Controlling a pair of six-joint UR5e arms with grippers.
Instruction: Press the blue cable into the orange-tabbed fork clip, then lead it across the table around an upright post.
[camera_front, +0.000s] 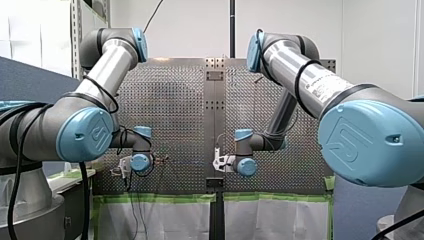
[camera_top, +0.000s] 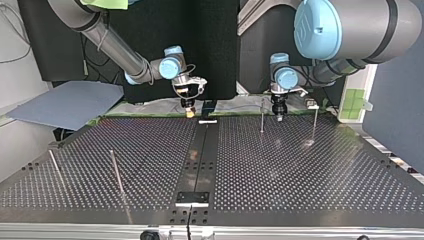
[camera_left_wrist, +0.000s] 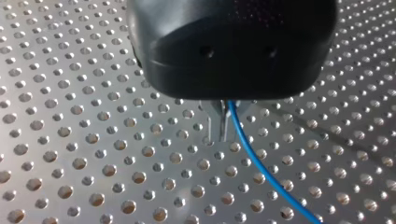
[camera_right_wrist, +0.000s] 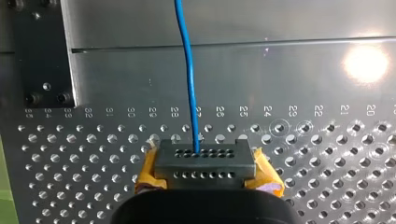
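Front view is looking from behind and level with the arms (camera_front: 107, 62), well back, onto the perforated panel (camera_front: 170, 100). Top view is facing back, down across it. Wrist views are hovering close above its holes, both catching the blue cable (camera_left_wrist: 261, 167).

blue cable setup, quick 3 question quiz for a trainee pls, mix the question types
1. True or false: in the left wrist view the blue cable lies loose on the table, clear of my left claw.
2. In the right wrist view, what colour are the pads of my right claw? A yellow, B green, C white.
3. Fill in: in the top view, the claw next to the thin upright post belongs to my ____ arm.
Key: 1 false, the cable comes out from between the claw's fingers. 2 A. 3 left.
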